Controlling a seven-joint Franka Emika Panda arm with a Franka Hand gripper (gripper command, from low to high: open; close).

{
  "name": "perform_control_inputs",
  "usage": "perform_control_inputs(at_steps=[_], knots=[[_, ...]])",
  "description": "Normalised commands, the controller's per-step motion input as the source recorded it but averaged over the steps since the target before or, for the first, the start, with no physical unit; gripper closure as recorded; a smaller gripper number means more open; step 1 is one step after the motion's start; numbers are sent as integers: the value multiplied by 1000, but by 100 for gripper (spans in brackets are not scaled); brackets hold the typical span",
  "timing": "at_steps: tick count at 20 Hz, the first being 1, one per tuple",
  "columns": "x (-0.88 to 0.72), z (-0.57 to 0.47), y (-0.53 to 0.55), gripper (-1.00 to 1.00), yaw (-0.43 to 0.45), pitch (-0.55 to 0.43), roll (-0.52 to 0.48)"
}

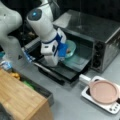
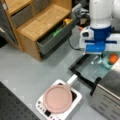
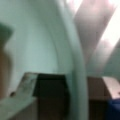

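A teal bowl [image 1: 71,47] sits in the mouth of the toaster oven [image 1: 100,32], above its lowered glass door [image 1: 73,66]. Inside the bowl lies an orange item [image 2: 113,58]. My gripper [image 1: 65,51] is down at the bowl's near rim and shut on it; in a front view it [image 2: 101,57] hangs under the blue-and-white wrist, beside the bowl [image 2: 109,62]. In the wrist view the bowl's rim [image 3: 75,62] runs down the middle, a dark finger [image 3: 50,92] presses against its inner side, and the orange item [image 3: 5,72] is at the left edge.
A pink pan [image 1: 103,91] stands on a white hob [image 1: 110,107] in front of the oven. A wooden cabinet [image 2: 42,22] has an open grey drawer [image 2: 53,37] holding green and yellow items.
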Motion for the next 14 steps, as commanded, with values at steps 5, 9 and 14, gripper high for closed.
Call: perform_control_inputs(at_steps=[5,9,14], knots=[[87,104,25,100,47,-24,-150],[81,147,-11,100,49,9,-144],[100,188,-59,100,33,38,-144]])
